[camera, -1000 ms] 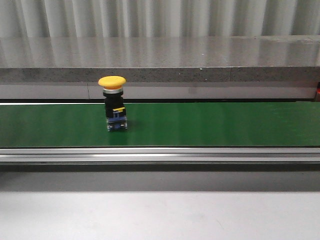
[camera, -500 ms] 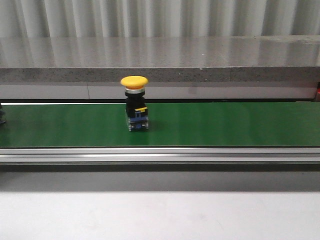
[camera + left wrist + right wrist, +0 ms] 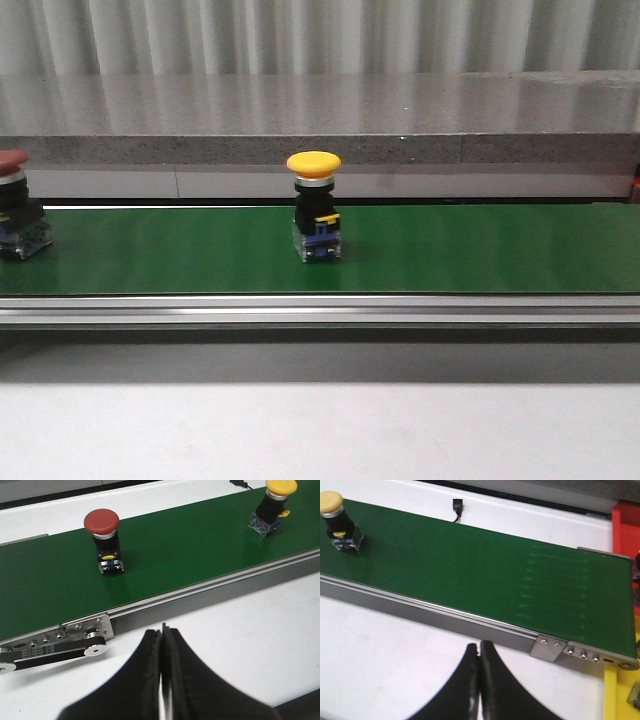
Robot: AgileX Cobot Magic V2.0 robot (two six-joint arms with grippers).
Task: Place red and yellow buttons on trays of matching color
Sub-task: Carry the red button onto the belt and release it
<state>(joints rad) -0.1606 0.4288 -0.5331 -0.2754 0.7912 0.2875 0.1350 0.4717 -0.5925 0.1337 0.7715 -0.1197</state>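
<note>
A yellow button (image 3: 315,220) stands upright on the green conveyor belt (image 3: 450,250) near its middle; it also shows in the left wrist view (image 3: 272,505) and the right wrist view (image 3: 337,521). A red button (image 3: 15,215) stands upright on the belt at the far left edge, and in the left wrist view (image 3: 104,540). My left gripper (image 3: 163,630) is shut and empty over the white table, short of the belt's near rail. My right gripper (image 3: 479,647) is shut and empty over the white table near the belt's right end. Neither gripper shows in the front view.
A metal rail (image 3: 320,310) runs along the belt's near side. A grey ledge (image 3: 320,120) stands behind the belt. Part of a red tray (image 3: 626,522) and a yellow tray edge (image 3: 610,695) lie past the belt's right end. A small black sensor (image 3: 457,505) sits behind the belt.
The yellow button has travelled to the right along the belt. The red button has come into view at the left edge. No gripper appears in the front view.
</note>
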